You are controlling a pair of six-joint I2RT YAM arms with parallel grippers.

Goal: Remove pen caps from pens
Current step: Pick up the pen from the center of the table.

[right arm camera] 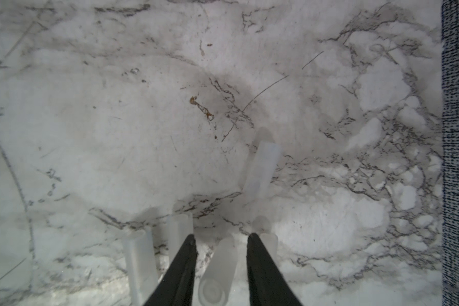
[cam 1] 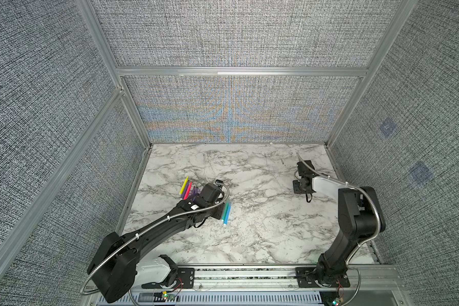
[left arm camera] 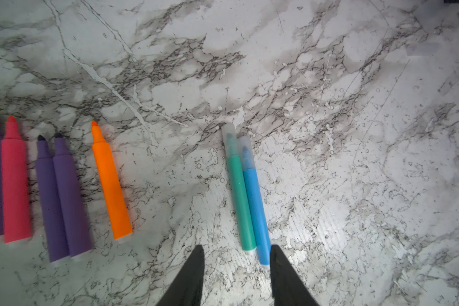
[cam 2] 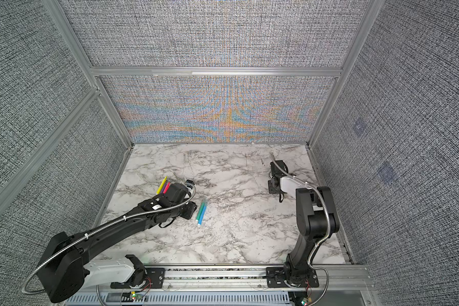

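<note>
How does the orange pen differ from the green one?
The orange pen has a bare orange tip; the green pen still wears a clear cap. The orange pen lies by itself, while the green pen rests against a blue pen. Both lie flat on the marble table, tips pointing alike.

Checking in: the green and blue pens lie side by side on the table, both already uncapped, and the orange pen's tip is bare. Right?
Not quite. The green pen and blue pen do lie side by side, but both have their clear caps on; the left wrist view shows it. The orange pen is bare-tipped, as you said.
</note>
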